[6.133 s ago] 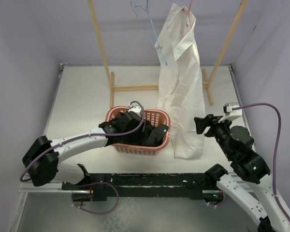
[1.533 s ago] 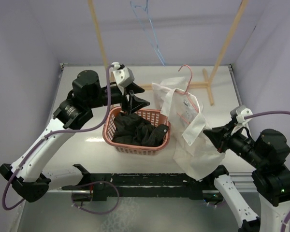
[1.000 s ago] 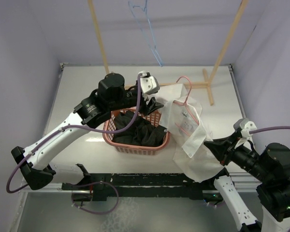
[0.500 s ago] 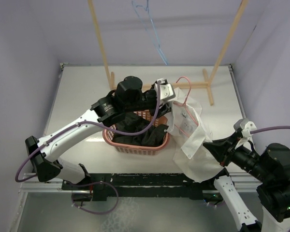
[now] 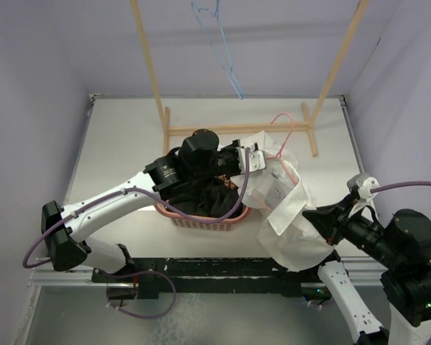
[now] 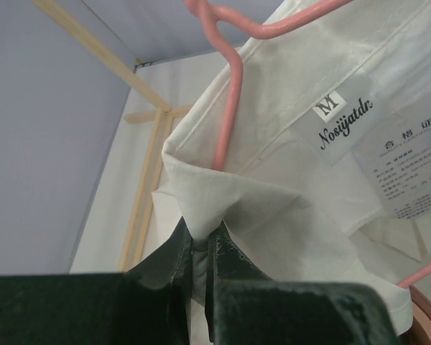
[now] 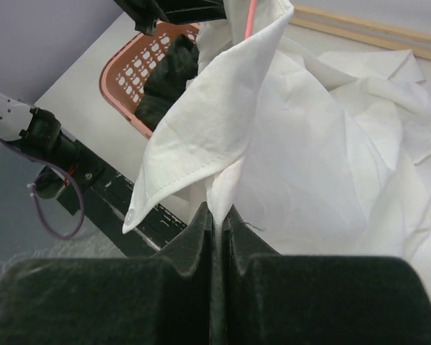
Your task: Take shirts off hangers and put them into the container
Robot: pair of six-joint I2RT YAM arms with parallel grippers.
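The white shirt (image 5: 291, 215) droops over the table right of the salmon-pink container (image 5: 201, 217), with the pink hanger (image 5: 281, 136) still inside its collar. My left gripper (image 5: 253, 162) is shut on a fold of white cloth beside the collar (image 6: 199, 241), just under the pink hanger (image 6: 226, 122). My right gripper (image 5: 314, 215) is shut on the shirt's front edge below a collar point (image 7: 217, 215). A black shirt (image 5: 210, 195) fills the container (image 7: 122, 79). The light blue hanger (image 5: 223, 50) hangs bare on the rack.
The wooden rack's slanted poles (image 5: 149, 65) (image 5: 341, 57) and floor crossbar (image 5: 208, 130) stand behind the basket. Lilac walls close in left, right and back. A black rail (image 5: 223, 269) runs along the near edge.
My left arm swung right from above the basket to the white shirt's collar and its jaws closed on the cloth. The right gripper closed on the shirt; the shirt sagged slightly.
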